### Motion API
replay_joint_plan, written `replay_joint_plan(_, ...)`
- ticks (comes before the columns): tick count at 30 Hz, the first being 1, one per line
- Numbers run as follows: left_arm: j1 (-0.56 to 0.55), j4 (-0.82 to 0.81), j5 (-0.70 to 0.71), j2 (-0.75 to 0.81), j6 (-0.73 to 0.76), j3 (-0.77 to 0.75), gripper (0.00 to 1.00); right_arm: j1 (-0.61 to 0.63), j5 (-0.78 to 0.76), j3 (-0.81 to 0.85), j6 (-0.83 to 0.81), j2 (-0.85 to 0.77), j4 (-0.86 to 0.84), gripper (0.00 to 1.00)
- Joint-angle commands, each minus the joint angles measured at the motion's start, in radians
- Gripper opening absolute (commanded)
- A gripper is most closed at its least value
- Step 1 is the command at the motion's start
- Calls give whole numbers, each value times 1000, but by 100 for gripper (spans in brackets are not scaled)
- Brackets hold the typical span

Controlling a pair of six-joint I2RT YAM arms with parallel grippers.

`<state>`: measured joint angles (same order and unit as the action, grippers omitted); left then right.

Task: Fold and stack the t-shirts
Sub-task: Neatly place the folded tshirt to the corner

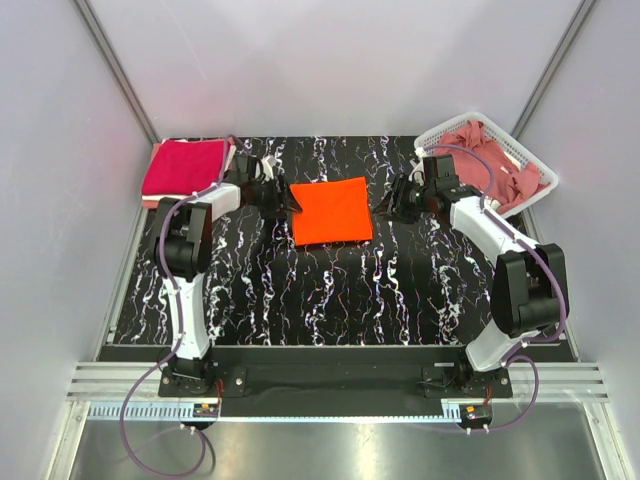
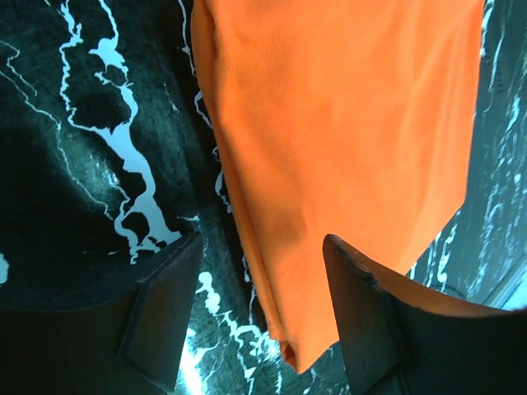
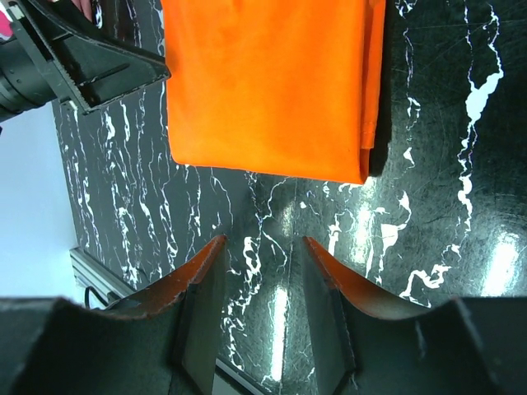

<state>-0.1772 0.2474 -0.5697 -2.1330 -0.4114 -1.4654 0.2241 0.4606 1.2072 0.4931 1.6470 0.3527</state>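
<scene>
While the left end effector stands with its jaws well apart, straddling one folded edge of the orange t-shirt, nothing is gripped. One finger hangs over the cloth and the other over bare tabletop; whether either touches cannot be told. The right end effector is also spread and empty, just short of the opposite edge of the orange t-shirt, with a strip of tabletop showing between it and the cloth.

The likeliest trouble is a partial pinch. Layers show along the orange t-shirt's edges, so jaws closing too shallow would probably catch only the top ply and peel the fold open on the lift. An uneven start is a second risk: the left side sits over the cloth while the right sits short of it, and a pull from one side alone would drag and bunch the square. Closing too low could scrape fingers on the tabletop.

Outward from the orange t-shirt, the tabletop lies bare on its near side and on a narrower far side. Off its far-left corner lies a folded crimson t-shirt, close beside the left arm, so a careless swing there could rumple it. Off its far-right corner sits a white basket holding dusty rose t-shirts, right behind the right arm, leaving that arm little room to back away.
</scene>
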Motion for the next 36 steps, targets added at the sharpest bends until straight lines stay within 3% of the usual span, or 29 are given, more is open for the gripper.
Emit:
replay_joint_plan(1, -14, -59, -24, -30, -43, 7, 66, 9, -16, -5, 10, -44, -44, 48)
replay_joint_plan(9, -44, -63, -15, -73, -70, -7, 61, 11, -16, -26, 12, -68, -52, 48)
replay_joint_plan(12, -47, -59, 4, -70, -81, -10, 36, 9, -16, -37, 13, -82, -54, 48)
replay_joint_plan(13, -47, -60, 16, -58, -83, -10, 21, 9, -16, -38, 13, -85, -54, 48)
replay_joint_plan(17, -51, 14, 48, -7, -44, -61, 0, 9, -8, -57, 15, -114, -55, 48)
replay_joint_plan(27, -54, 332, 246, 149, 206, -228, 0, 9, 4, -121, 28, -190, -81, 48)
replay_joint_plan(36, -54, 555, 502, 177, 482, -404, 0, 9, 12, -118, 25, -210, -84, 49)
